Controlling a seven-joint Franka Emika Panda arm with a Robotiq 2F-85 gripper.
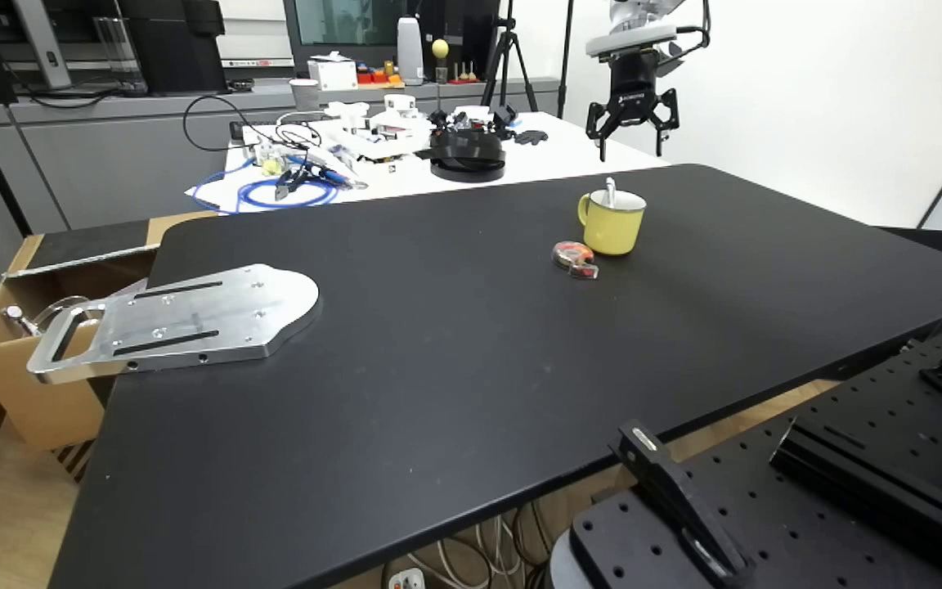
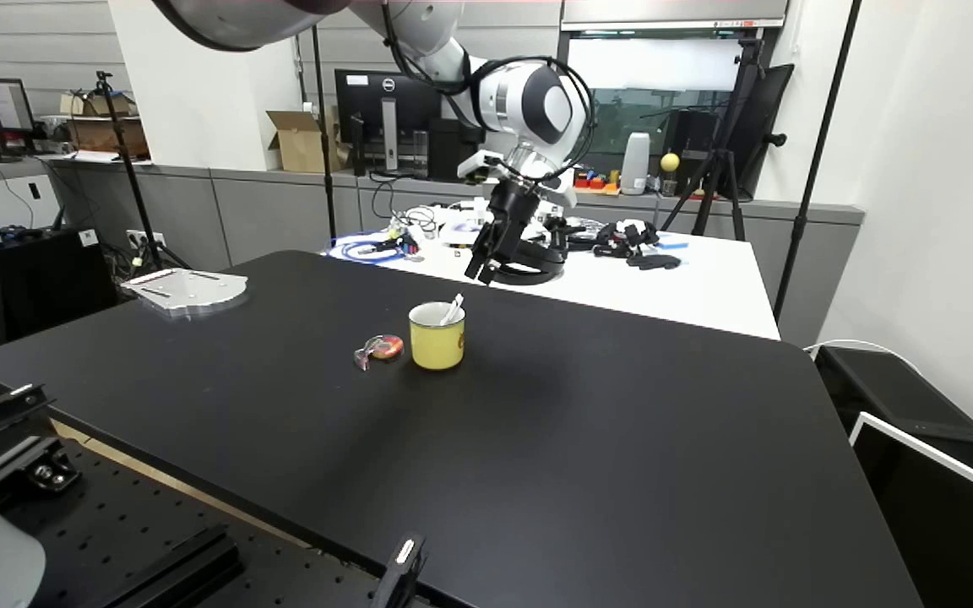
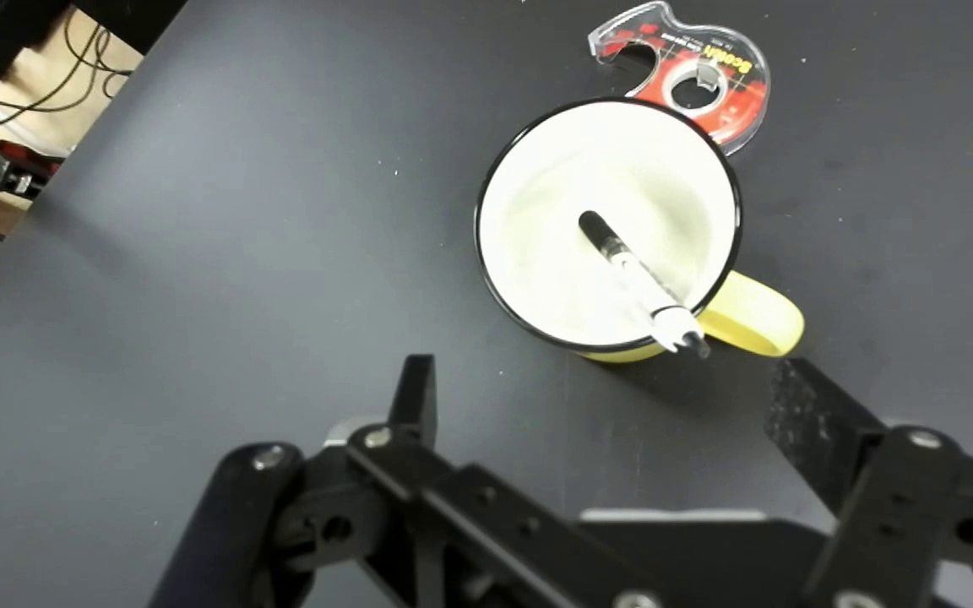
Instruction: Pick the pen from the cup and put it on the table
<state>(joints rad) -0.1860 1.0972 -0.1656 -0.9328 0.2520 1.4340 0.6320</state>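
Observation:
The yellow cup (image 1: pixel 614 233) stands upright on the black table (image 1: pixel 438 343); it also shows in an exterior view (image 2: pixel 436 348) and the wrist view (image 3: pixel 529 228). The thin whitish pen (image 3: pixel 649 289) leans inside the cup, its upper end above the rim near the handle; its top shows in both exterior views (image 1: pixel 611 190) (image 2: pixel 453 310). My gripper (image 1: pixel 630 150) is open and empty, raised above the cup's height. In the wrist view, the gripper's fingers (image 3: pixel 605 371) are spread wide, with the cup and pen end beyond them, not touching.
A red tape dispenser (image 3: pixel 738 118) lies beside the cup, also in both exterior views (image 1: pixel 574 257) (image 2: pixel 383 347). A silver metal plate (image 1: pixel 193 307) lies at a table edge over a cardboard box (image 1: pixel 38 401). A cluttered white table (image 2: pixel 706 291) adjoins the black one.

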